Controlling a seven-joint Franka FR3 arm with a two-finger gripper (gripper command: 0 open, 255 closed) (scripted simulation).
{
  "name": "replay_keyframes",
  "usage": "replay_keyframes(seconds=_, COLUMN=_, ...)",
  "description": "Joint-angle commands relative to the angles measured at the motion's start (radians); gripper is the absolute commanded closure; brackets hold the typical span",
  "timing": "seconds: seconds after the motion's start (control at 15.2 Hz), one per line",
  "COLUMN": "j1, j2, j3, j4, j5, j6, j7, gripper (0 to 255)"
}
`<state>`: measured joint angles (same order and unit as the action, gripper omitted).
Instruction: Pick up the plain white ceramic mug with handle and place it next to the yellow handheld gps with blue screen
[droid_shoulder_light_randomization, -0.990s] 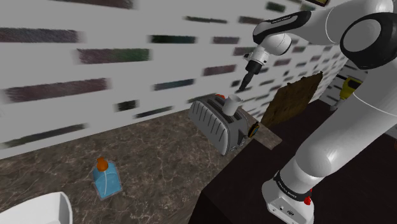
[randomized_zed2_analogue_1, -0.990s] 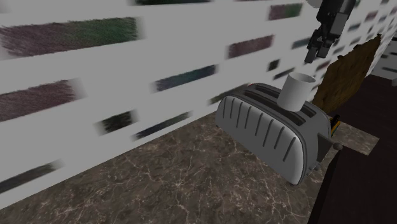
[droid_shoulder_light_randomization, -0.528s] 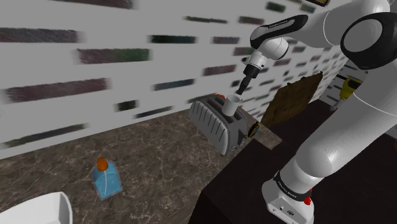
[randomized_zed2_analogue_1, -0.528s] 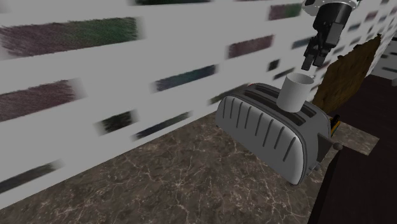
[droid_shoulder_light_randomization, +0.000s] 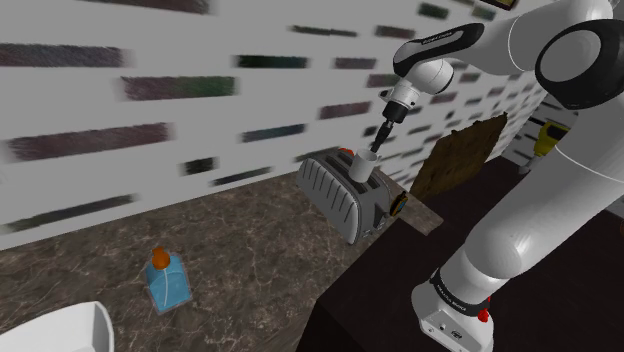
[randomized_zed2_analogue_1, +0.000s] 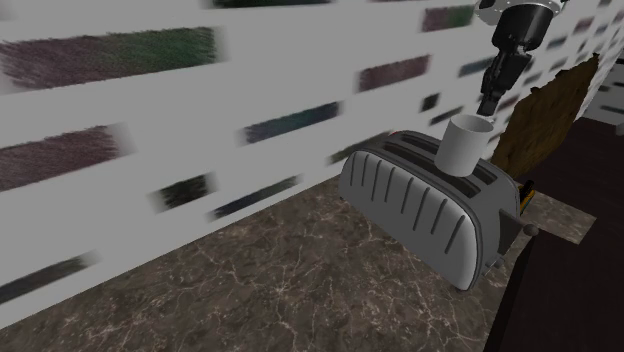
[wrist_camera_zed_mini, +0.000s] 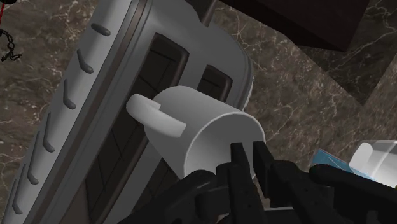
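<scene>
A plain white mug (droid_shoulder_light_randomization: 365, 165) (randomized_zed2_analogue_1: 466, 145) stands on top of a grey toaster (droid_shoulder_light_randomization: 338, 190) (randomized_zed2_analogue_1: 420, 200) on the marble counter by the wall. In the wrist view the mug (wrist_camera_zed_mini: 197, 133) shows its handle pointing away from the fingers. My gripper (droid_shoulder_light_randomization: 377, 150) (randomized_zed2_analogue_1: 490, 108) (wrist_camera_zed_mini: 249, 154) reaches down from above and is just above the mug's rim, its fingers still a little apart and not gripping the wall. A yellow device (droid_shoulder_light_randomization: 547, 135) shows at the shoulder view's far right, partly hidden behind the arm.
A blue bottle with an orange cap (droid_shoulder_light_randomization: 165, 280) stands on the counter at the shoulder view's lower left, near a white rounded vessel (droid_shoulder_light_randomization: 60, 330). A brown board (droid_shoulder_light_randomization: 460, 155) (randomized_zed2_analogue_1: 545, 115) leans on the wall beside the toaster. The dark stand (droid_shoulder_light_randomization: 390, 290) fills the lower right.
The gripper came down towards the mug's rim and its fingers, open before, are now closer together. The mug has not moved from the toaster.
</scene>
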<state>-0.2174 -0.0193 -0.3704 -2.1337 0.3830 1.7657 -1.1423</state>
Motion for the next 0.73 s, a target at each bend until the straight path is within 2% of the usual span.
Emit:
replay_keyframes(seconds=0.0, j1=0.000, j2=0.000, j3=0.000, j4=0.000, j5=0.000, j6=0.000, j7=0.000, gripper=255)
replay_keyframes(seconds=0.33, j1=0.000, j2=0.000, j3=0.000, j4=0.000, j5=0.000, j6=0.000, j7=0.000, gripper=255)
replay_keyframes(seconds=0.4, j1=0.000, j2=0.000, j3=0.000, j4=0.000, j5=0.000, j6=0.000, j7=0.000, gripper=0)
replay_keyframes(seconds=0.53, j1=0.062, j2=-0.129, j3=0.097, j4=-0.146, j5=-0.197, j6=0.215, j7=0.422, gripper=0)
replay_keyframes(seconds=0.66, j1=0.080, j2=-0.142, j3=0.232, j4=-0.200, j5=-0.426, j6=0.313, j7=0.880, gripper=0)
